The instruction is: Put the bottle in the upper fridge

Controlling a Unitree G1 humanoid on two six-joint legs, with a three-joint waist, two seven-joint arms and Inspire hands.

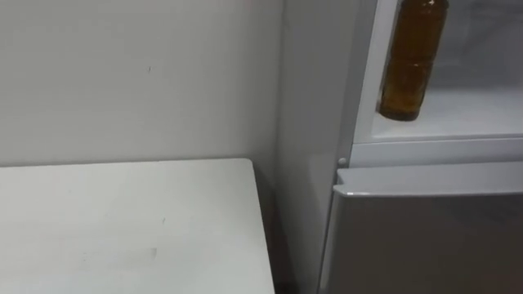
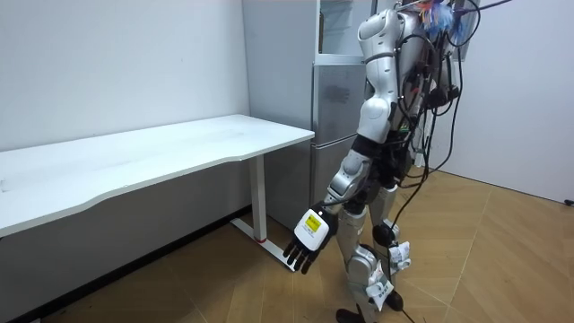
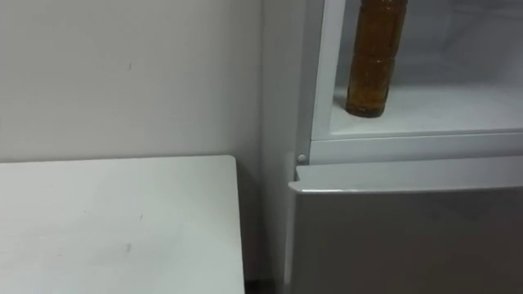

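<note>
The bottle is seen just inside the upper fridge's front edge. The left hand is hung loose and empty. If bumped, the bottle could be tipped out.

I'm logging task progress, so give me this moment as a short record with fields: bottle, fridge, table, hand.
bottle: amber, inside the upper compartment, base at the front left of the shelf; top out of frame
upper compartment: open, interior visible
lower door: shut
table: white, left of the fridge
left hand: hangs low beside the robot, fingers relaxed, holding nothing
robot: stands facing the fridge
</note>
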